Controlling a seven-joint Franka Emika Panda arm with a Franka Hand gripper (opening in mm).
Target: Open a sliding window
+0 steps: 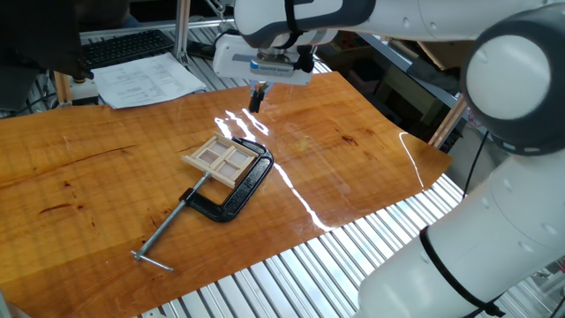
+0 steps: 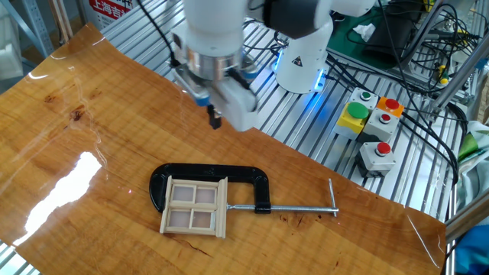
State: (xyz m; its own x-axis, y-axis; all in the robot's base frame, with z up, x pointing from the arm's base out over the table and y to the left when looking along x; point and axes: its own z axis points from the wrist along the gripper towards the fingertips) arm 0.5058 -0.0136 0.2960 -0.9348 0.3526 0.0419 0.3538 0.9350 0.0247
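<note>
The sliding window (image 1: 222, 159) is a small pale wooden frame with four panes, lying flat on the wooden table; it also shows in the other fixed view (image 2: 195, 206). It sits clamped in the jaws of a black C-clamp (image 1: 237, 192) with a long silver screw (image 2: 294, 208). My gripper (image 1: 257, 97) hangs above the table beyond the window, fingers together and holding nothing. In the other fixed view my gripper (image 2: 215, 120) is above and behind the clamp, apart from it.
The table edge (image 1: 353, 221) drops to a ribbed metal bench. Papers (image 1: 146, 79) and a keyboard (image 1: 128, 46) lie behind the table. A button box (image 2: 370, 134) and cables stand to the right of the robot base (image 2: 302, 65).
</note>
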